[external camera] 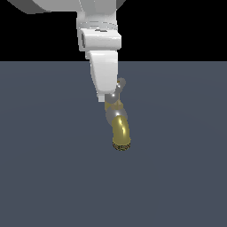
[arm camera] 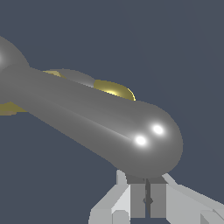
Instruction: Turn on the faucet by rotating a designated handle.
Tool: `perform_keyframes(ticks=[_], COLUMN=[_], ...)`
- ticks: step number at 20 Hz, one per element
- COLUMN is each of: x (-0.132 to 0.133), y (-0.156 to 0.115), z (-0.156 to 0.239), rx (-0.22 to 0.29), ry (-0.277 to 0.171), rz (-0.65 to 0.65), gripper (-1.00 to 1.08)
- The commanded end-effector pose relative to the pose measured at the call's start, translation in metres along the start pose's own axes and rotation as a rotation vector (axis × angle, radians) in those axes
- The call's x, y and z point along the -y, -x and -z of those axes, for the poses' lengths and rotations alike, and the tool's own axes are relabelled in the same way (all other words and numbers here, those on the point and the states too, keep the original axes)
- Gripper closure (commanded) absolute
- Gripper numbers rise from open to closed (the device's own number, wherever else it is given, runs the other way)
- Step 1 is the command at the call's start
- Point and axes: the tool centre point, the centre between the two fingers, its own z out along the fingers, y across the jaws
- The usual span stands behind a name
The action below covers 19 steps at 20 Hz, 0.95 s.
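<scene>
Wrist view shows the gripper (arm camera: 147, 192) with fingers pressed together, grasping nothing, just beside one bulbous end of the handle (arm camera: 100, 120); its long axis runs toward ten o'clock, atop the faucet (external camera: 119, 124) on the floor.
</scene>
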Motion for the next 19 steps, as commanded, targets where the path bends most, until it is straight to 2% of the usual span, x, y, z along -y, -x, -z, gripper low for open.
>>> perform_keyframes(ticks=[1, 18, 19], x=[0.000, -0.018, -0.018], y=[0.000, -0.106, -0.106], z=[0.000, 0.000, 0.000], rx=[0.000, -0.001, -0.001], ry=[0.000, 0.002, 0.002], rz=[0.000, -0.024, -0.024], gripper=[1.08, 1.08, 1.08])
